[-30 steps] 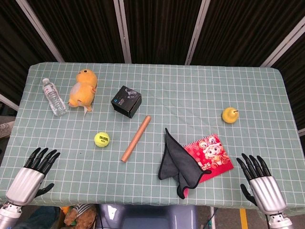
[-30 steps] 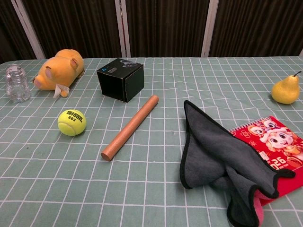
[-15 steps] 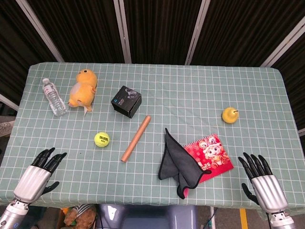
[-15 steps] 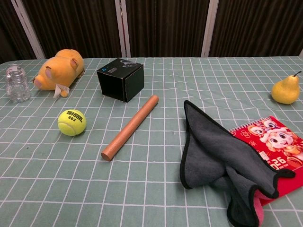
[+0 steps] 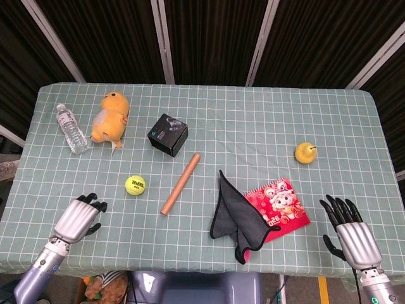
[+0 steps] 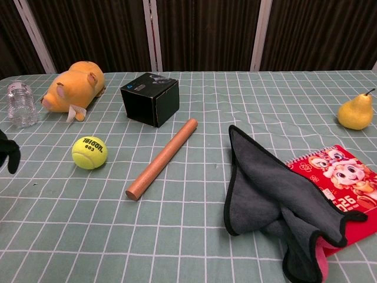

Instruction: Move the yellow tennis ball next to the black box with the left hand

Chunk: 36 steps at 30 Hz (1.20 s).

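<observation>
tennis ball (image 5: 135, 184): yellow, printed with dark letters, lying free on the checked green surface (image 5: 253, 120), ahead of the left hand and a little toward the robot's right; nothing touches it.
black box (image 5: 168, 134): further out from the left hand than the ball, angled on the surface; apart from the ball, not next to it.
left hand (image 5: 78, 216): low over the near edge of the surface, holding nothing; the dark fingers look bent forward, but whether they are spread or clenched cannot be told; in the chest view only dark fingertips (image 6: 8, 154) show at the frame edge, near the ball.
right hand (image 5: 352, 231): at the near edge on the far side from the left hand, released, fingers apart and pointing out over the surface, holding nothing.
wooden rod (image 5: 180, 183): lies slantwise just beyond the ball on the side away from the left hand, between ball and cloth.
grey cloth (image 5: 234, 215): crumpled, its edge overlapping the red notebook (image 5: 278, 201), between the two hands and nearer the right one.
pear (image 5: 305, 152): yellow, ahead of the right hand, well apart from it.
plush toy (image 5: 110, 119): yellow-orange, lying far ahead of the left hand, beside the box.
water bottle (image 5: 71, 128): clear, lying on its side just beside the toy, straight out from the left hand.
</observation>
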Each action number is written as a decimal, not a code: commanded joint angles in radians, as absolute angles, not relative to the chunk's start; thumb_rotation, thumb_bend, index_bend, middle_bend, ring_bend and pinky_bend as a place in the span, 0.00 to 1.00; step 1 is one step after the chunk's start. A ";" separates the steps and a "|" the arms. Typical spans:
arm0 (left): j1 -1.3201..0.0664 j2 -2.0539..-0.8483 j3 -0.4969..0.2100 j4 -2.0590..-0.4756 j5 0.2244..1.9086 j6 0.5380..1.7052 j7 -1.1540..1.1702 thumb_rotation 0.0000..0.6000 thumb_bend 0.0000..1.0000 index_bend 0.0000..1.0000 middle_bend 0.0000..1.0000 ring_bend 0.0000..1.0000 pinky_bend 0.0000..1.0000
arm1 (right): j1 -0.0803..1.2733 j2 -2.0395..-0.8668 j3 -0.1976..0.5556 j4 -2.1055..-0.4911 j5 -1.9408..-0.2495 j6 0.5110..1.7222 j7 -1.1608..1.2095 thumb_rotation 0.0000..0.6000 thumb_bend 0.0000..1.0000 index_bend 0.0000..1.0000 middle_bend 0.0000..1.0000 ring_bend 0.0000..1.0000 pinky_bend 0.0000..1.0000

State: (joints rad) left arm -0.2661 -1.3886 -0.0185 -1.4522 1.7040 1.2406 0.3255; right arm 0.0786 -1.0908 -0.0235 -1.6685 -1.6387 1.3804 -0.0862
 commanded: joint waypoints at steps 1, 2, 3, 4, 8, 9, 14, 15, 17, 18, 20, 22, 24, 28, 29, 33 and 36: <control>-0.311 -1.435 -0.043 -1.427 1.656 1.174 0.352 1.00 0.14 0.49 0.69 0.36 0.57 | 0.093 -1.088 -0.016 -1.660 -1.623 1.361 -0.067 1.00 0.43 0.00 0.00 0.00 0.00; -0.318 -1.442 -0.045 -1.425 1.648 1.161 0.358 1.00 0.14 0.49 0.70 0.37 0.58 | 0.095 -1.087 -0.015 -1.658 -1.620 1.358 -0.063 1.00 0.43 0.00 0.00 0.00 0.00; -0.324 -1.448 -0.046 -1.424 1.639 1.148 0.366 1.00 0.14 0.49 0.71 0.37 0.58 | 0.097 -1.088 -0.015 -1.656 -1.616 1.353 -0.061 1.00 0.43 0.00 0.00 0.00 0.00; -0.330 -1.453 -0.048 -1.425 1.629 1.135 0.373 1.00 0.14 0.49 0.72 0.38 0.58 | 0.100 -1.089 -0.014 -1.654 -1.613 1.348 -0.059 1.00 0.43 0.00 0.00 0.00 0.00; -0.350 -1.464 -0.054 -1.435 1.596 1.096 0.395 1.00 0.14 0.52 0.74 0.39 0.62 | 0.109 -1.091 -0.009 -1.648 -1.592 1.330 -0.053 1.00 0.43 0.00 0.00 0.00 0.00; -0.354 -1.466 -0.055 -1.437 1.590 1.089 0.399 1.00 0.14 0.53 0.74 0.39 0.62 | 0.111 -1.091 -0.007 -1.647 -1.588 1.328 -0.051 1.00 0.43 0.00 0.00 0.00 0.00; -0.375 -1.477 -0.062 -1.433 1.557 1.058 0.412 1.00 0.14 0.53 0.76 0.40 0.65 | 0.114 -1.090 -0.004 -1.644 -1.572 1.324 -0.046 1.00 0.43 0.00 0.00 0.00 0.00; -0.379 -1.480 -0.063 -1.432 1.551 1.053 0.414 1.00 0.14 0.53 0.76 0.40 0.65 | 0.114 -1.089 -0.004 -1.644 -1.570 1.324 -0.045 1.00 0.43 0.00 0.00 0.00 0.00; -0.386 -1.484 -0.067 -1.429 1.539 1.045 0.418 1.00 0.14 0.54 0.77 0.41 0.66 | 0.114 -1.088 -0.003 -1.644 -1.565 1.324 -0.043 1.00 0.43 0.00 0.00 0.00 0.00; -0.390 -1.486 -0.069 -1.427 1.534 1.041 0.420 1.00 0.14 0.54 0.77 0.42 0.66 | 0.114 -1.087 -0.002 -1.643 -1.562 1.324 -0.042 1.00 0.43 0.00 0.00 0.00 0.00; -0.401 -1.492 -0.075 -1.422 1.519 1.027 0.424 1.00 0.18 0.54 0.78 0.42 0.66 | 0.115 -1.086 0.000 -1.643 -1.559 1.325 -0.041 1.00 0.43 0.00 0.00 0.00 0.00; -0.413 -1.497 -0.078 -1.420 1.510 1.013 0.423 1.00 0.28 0.54 0.78 0.42 0.66 | 0.116 -1.085 0.000 -1.643 -1.557 1.325 -0.040 1.00 0.43 0.00 0.00 0.00 0.00; -0.424 -1.502 -0.081 -1.416 1.502 1.002 0.422 1.00 0.38 0.55 0.77 0.42 0.66 | 0.118 -1.084 0.001 -1.645 -1.556 1.325 -0.040 1.00 0.43 0.00 0.00 0.00 0.00; -0.444 -1.514 -0.086 -1.411 1.490 0.985 0.412 1.00 0.52 0.57 0.77 0.42 0.66 | 0.122 -1.082 0.004 -1.646 -1.550 1.322 -0.039 1.00 0.43 0.00 0.00 0.00 0.00; -0.449 -1.516 -0.086 -1.410 1.487 0.982 0.412 1.00 0.54 0.57 0.77 0.42 0.66 | 0.121 -1.081 0.003 -1.646 -1.548 1.322 -0.038 1.00 0.43 0.00 0.00 0.00 0.00; -0.465 -1.524 -0.088 -1.402 1.476 0.970 0.419 1.00 0.58 0.57 0.77 0.42 0.66 | 0.124 -1.080 0.005 -1.645 -1.540 1.319 -0.035 1.00 0.43 0.00 0.00 0.00 0.00; -0.473 -1.529 -0.087 -1.398 1.473 0.968 0.422 1.00 0.56 0.57 0.77 0.42 0.66 | 0.127 -1.078 0.008 -1.645 -1.536 1.317 -0.035 1.00 0.43 0.00 0.00 0.00 0.00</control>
State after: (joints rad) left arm -0.4717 -1.5281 -0.0875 -1.3989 1.4737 0.9682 0.4216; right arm 0.1272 -1.0781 0.0080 -1.6451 -1.5366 1.3174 -0.0348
